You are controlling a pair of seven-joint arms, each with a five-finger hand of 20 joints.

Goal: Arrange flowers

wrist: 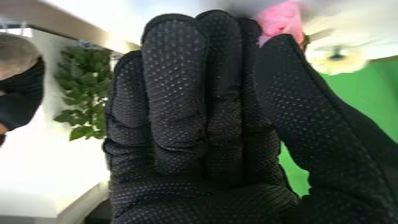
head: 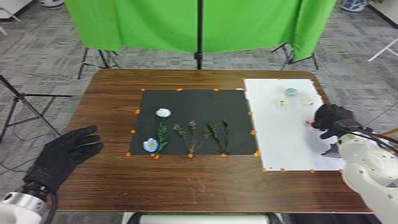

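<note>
The brown wooden worktop [head: 178,187] is the landmark. Behind its far edge hangs a green cloth [head: 142,25], with a thin black pole [head: 200,30] upright in front of the cloth. Black stand legs [head: 105,59] are splayed behind the worktop, toward both its far corners. A black tripod [head: 22,102] is left of it. Grey patterned floor [head: 53,60] surrounds it. A blue-and-white pot [head: 354,5] is beyond its far right corner. The right wrist view shows a leafy plant [wrist: 82,90]; its place relative to the worktop is unclear.
</note>
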